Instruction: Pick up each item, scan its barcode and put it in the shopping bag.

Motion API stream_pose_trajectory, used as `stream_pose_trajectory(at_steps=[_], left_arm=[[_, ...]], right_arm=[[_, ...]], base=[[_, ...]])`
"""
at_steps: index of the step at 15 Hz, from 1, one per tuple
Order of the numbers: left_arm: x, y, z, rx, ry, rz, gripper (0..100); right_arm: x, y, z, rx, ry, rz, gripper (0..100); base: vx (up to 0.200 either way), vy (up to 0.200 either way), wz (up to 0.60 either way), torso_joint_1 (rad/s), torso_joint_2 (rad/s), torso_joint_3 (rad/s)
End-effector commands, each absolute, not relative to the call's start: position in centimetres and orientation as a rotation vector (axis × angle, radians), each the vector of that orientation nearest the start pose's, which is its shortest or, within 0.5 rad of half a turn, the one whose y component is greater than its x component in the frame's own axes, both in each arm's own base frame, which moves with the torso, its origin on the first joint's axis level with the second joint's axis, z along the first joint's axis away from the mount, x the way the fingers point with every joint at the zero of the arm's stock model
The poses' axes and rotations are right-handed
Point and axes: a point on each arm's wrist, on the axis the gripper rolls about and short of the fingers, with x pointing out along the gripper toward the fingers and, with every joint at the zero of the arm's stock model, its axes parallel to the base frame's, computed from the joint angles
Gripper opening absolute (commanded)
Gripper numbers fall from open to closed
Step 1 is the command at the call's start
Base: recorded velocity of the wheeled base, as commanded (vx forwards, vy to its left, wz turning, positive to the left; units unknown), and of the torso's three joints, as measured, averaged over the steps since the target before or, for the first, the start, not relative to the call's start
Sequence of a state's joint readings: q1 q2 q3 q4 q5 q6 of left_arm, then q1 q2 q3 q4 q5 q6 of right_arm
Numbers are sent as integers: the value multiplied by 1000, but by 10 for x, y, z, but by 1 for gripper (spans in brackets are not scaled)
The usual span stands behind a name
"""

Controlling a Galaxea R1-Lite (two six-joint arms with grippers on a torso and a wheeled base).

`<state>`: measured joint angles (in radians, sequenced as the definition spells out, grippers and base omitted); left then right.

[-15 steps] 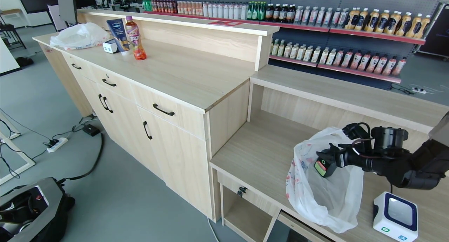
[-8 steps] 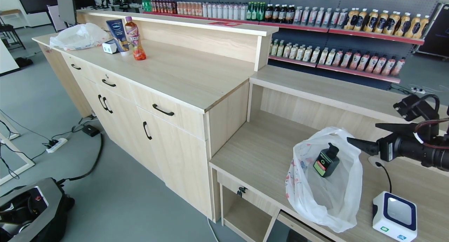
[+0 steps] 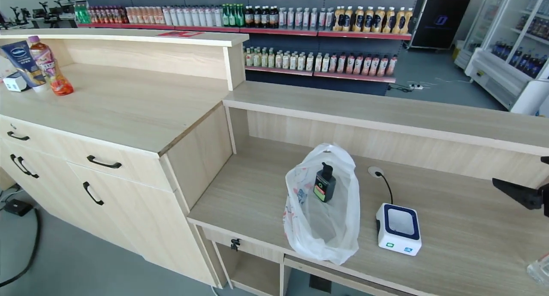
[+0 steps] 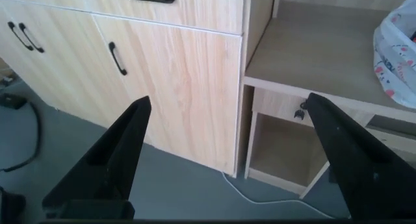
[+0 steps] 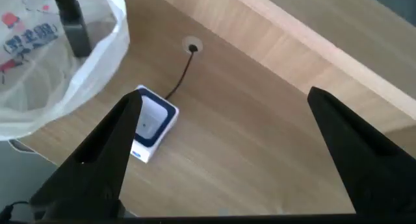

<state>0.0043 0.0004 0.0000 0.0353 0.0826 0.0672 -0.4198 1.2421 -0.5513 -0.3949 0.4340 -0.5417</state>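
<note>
Head view: one item looks done. The tall counter (image 3: 128, 111) is on the left and the lower desk (image 3: 450, 244) on the right. The shopping bag (image 3: 343, 231) stands open on the desk near its front edge. The scanner (image 3: 399, 228) is just right of it, not touching.

Inside the bag a black pump bottle (image 3: 324, 185) stands upright, so I count it as bagged. Can't tell whether it was scanned.

Left to do, my read: the blue squeeze tube and orange drink bottle (image 3: 48, 66), grouped at the far left of the tall counter, well apart from the bag. A small white box (image 3: 15, 82) sits beside them and may or may not be an item. Something clear (image 3: 539, 268) at the desk's near right edge is too cropped to call.

Right wrist view adds the arm state. The right gripper (image 5: 221, 152) hangs above the desk, right of the bag, jaws spread wide with nothing between them. Below it are the bag rim, the scanner, and its cable (image 5: 182, 71) running to a hole in the desktop.

Left wrist view adds the other arm. The left gripper (image 4: 227, 152) is raised, in front of the cabinet doors (image 4: 175, 74) under the tall counter, jaws wide apart and empty. It also gives the open cubby (image 4: 279, 152) under the desk and a corner of the bag at the right.

Next pick calls for a reach to the far left group; neither arm is near it.
</note>
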Motion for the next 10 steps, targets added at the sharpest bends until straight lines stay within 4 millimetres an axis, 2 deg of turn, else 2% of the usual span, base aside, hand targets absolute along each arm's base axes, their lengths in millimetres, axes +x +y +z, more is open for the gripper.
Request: stream_pose_trajectory(at_steps=[1,5,7,10], left_arm=[[-23,2,72,69,38,86,100],[-23,2,72,69,38,86,100],[-23,2,72,69,38,86,100],[-23,2,72,69,38,86,100]], right_arm=[[154,-85,193,-421,366,-13,100],[148,-118,178,-355,471,-147,100],[152,-133,166,-315,538,-197,100],[162,-166,130,-235,616,-241,100]], base=[[0,0,-600,7,2,-2],[0,0,-600,2,4,-1],[0,0,-600,2,0,5],[0,0,0,0,0,0]])
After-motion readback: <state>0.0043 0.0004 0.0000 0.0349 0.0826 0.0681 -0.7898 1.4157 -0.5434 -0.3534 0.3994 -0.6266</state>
